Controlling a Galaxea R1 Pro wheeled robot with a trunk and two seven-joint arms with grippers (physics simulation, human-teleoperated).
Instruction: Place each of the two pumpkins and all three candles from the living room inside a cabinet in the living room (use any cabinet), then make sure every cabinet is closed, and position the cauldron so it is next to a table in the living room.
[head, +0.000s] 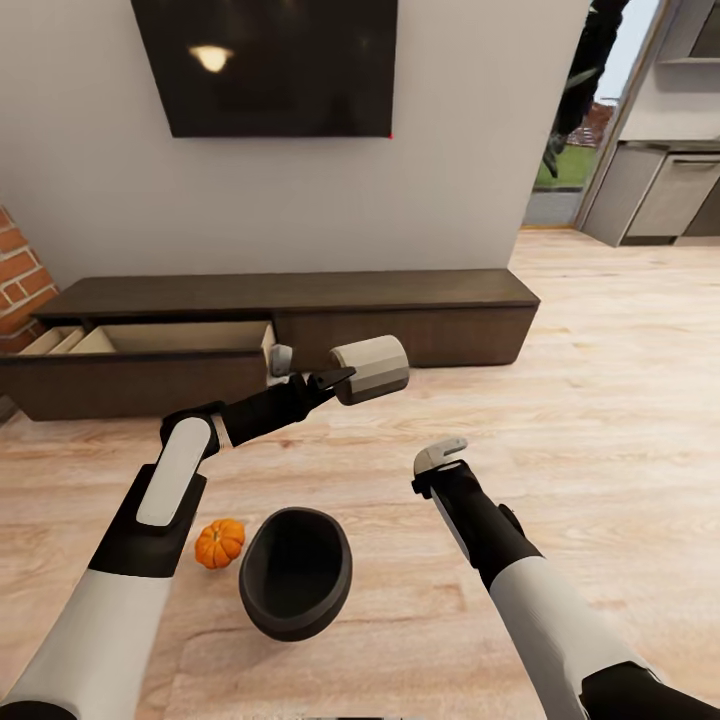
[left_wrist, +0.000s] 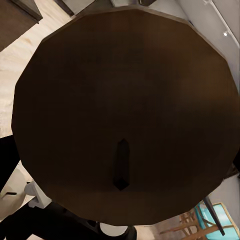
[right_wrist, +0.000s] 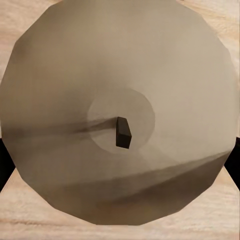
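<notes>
**Asker:** Two arms are reaching forward in the head view. What is the left claw doing?

**Describer:** The left gripper (head: 310, 370) is grasping a candle (head: 370, 369), a stout cream cylinder. It is holding the candle on its side, off the floor (head: 600, 400). The candle is hanging just in front of the cabinet (head: 400, 292), a long, low, dark-brown unit that is sitting against the pale wall. In the left wrist view, the candle's round top (left_wrist: 125, 100) is looking dark brown in shadow, with its wick pointing at the camera.

**Asker:** Is the cabinet standing open?

**Describer:** Its left drawer (head: 180, 337) is sticking out and showing a tan inside. The right front is sitting flush.

**Asker:** And the right claw?

**Describer:** The right gripper (head: 440, 458) is hovering over the wood floor, well apart from the cabinet. I cannot tell whether it is clenched or released. Its wrist camera is looking straight at the top of a second candle (right_wrist: 75, 100), with floorboards showing behind it.

**Asker:** Where are the other things lying?

**Describer:** One pumpkin (head: 219, 543) is sitting on the floor under the left forearm. The cauldron (head: 296, 572), a dark, empty bowl, is resting just beside it, between the two arms.
</notes>
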